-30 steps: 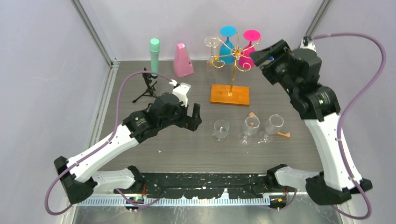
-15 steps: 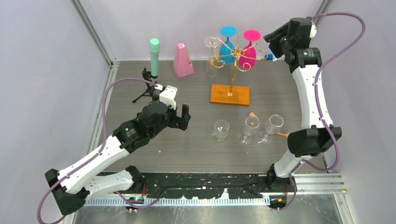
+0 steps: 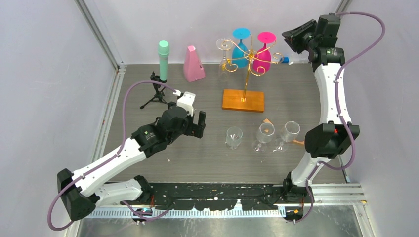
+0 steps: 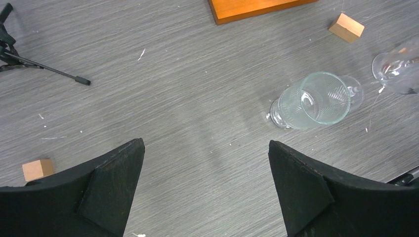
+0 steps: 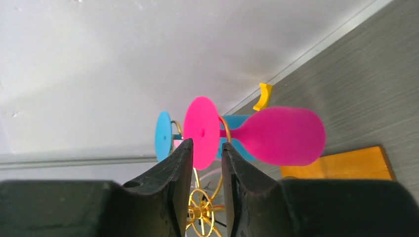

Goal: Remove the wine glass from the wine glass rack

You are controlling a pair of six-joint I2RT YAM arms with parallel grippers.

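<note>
The gold wire wine glass rack stands on its orange-brown base at the back. A pink wine glass, a blue one and a clear one hang upside down from its arms. My right gripper is raised just right of the pink glass's foot and apart from it. In the right wrist view its fingers stand narrowly open, with the pink foot beyond the gap. My left gripper is wide open and empty well above the table.
Three clear glasses stand on the table in front of the rack, the first also in the left wrist view. A black tripod, green cylinder and pink metronome stand back left. Small wooden blocks lie about.
My right arm has straightened and the gripper has come down and moved back, to level with the pink glass's foot. My left gripper drew left, then came back right.
</note>
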